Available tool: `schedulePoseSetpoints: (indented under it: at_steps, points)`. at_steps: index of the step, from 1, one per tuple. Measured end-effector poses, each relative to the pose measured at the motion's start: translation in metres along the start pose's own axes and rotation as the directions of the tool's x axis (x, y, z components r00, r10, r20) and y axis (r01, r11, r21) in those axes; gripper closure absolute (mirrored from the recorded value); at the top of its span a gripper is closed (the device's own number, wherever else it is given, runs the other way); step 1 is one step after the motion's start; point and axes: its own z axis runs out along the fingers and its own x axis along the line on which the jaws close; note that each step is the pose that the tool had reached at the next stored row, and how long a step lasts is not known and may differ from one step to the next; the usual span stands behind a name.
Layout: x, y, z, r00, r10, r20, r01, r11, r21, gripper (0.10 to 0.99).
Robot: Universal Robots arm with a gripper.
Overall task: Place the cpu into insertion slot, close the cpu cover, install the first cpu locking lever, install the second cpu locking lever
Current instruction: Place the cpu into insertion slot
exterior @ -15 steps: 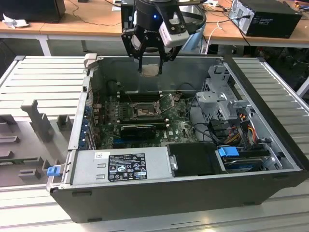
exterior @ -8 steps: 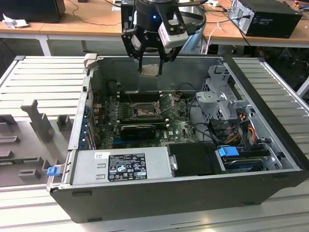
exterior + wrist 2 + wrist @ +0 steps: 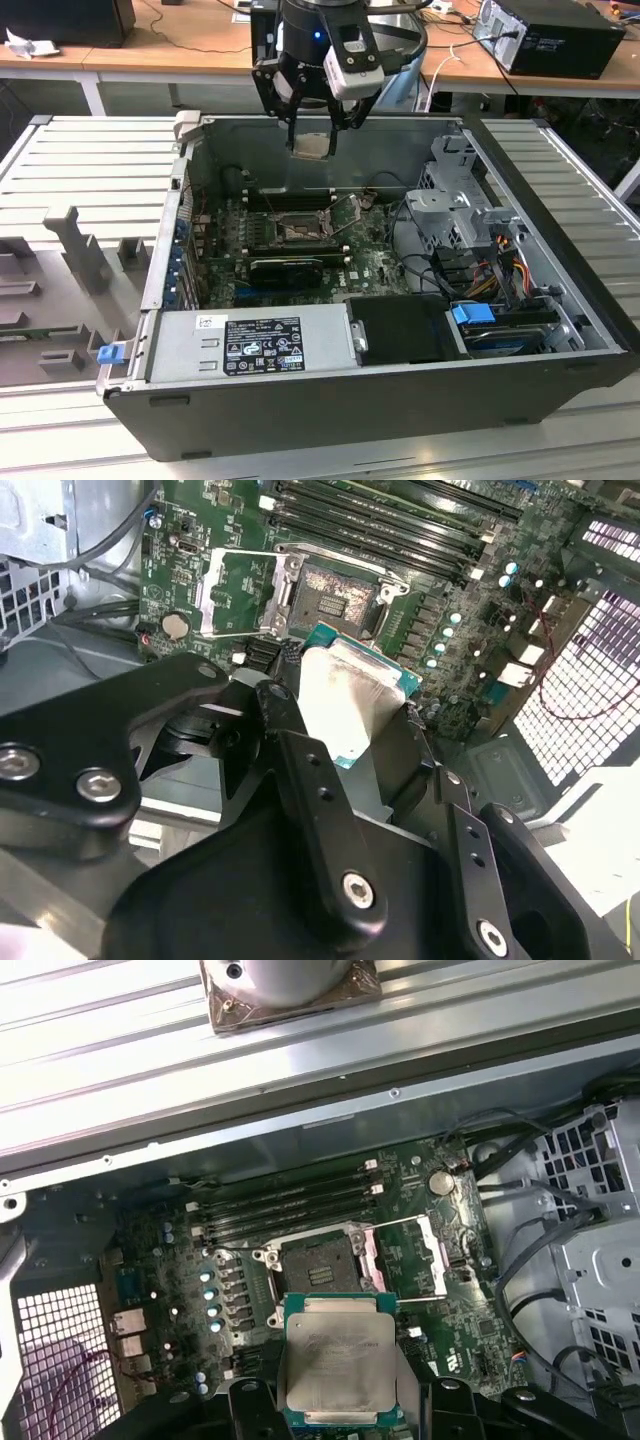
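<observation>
My gripper (image 3: pixel 313 135) hangs above the open computer case, over the motherboard, shut on the cpu (image 3: pixel 312 146). The cpu (image 3: pixel 338 1363) is a flat square chip with a silvery-tan top and a green edge, held level between the two black fingers (image 3: pixel 285 715) in both wrist views. Below it on the motherboard lies the insertion slot (image 3: pixel 318 1265), a brownish square recess, uncovered. The cpu cover (image 3: pixel 405 1255) stands flipped open beside the slot; in the second wrist view the cover (image 3: pixel 235 590) lies next to the slot (image 3: pixel 335 595) and the cpu (image 3: pixel 345 695) sits apart from both.
Long black memory slots (image 3: pixel 285 1205) run beside the socket. A power supply (image 3: pixel 250 345) fills the case's near side, and a drive cage (image 3: pixel 455 200) with cables stands at the exterior view's right. Grey moulded trays (image 3: pixel 70 250) lie outside the case on the left.
</observation>
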Motion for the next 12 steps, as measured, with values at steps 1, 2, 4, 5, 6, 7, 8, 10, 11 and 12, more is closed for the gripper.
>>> schedulePoseSetpoints:
  at_steps: [1, 2, 4, 5, 6, 7, 8, 10, 11, 12]
  points:
    - [0.0, 0.0, 0.0, 0.9999, 0.01, 0.0009, -0.01, 0.9999, 0.0, 0.557]
    - [0.0, 0.0, 0.0001, 0.9996, 0.029, 0.0026, -0.029, 0.9996, -0.001, 0.557]
    - [0.0, 0.0, 0.0001, 0.9991, 0.043, 0.0038, -0.043, 0.9991, -0.001, 0.557]
    - [0.0, 0.0, 0.0001, 0.9987, 0.051, 0.0046, -0.051, 0.9987, -0.001, 0.557]
    - [0.0, 0.0, 0.0002, 0.9981, 0.062, 0.0055, -0.062, 0.9981, -0.001, 0.557]
    - [0.0, 0.0, 0.0003, 0.9969, 0.078, 0.0069, -0.078, 0.997, -0.002, 0.557]
    - [0.0, -0.0001, 0.0004, 0.9959, 0.09, 0.008, -0.09, 0.9959, -0.002, 0.557]
    - [0.0, -0.0001, 0.0011, 0.9925, 0.122, 0.0109, -0.122, 0.9925, -0.003, 0.557]
    - [0.0, -0.0001, 0.0015, 0.9894, 0.145, 0.0129, -0.145, 0.9895, -0.004, 0.557]
    - [0.0, -0.0002, 0.0019, 0.9851, 0.171, 0.0152, -0.171, 0.9852, -0.004, 0.557]
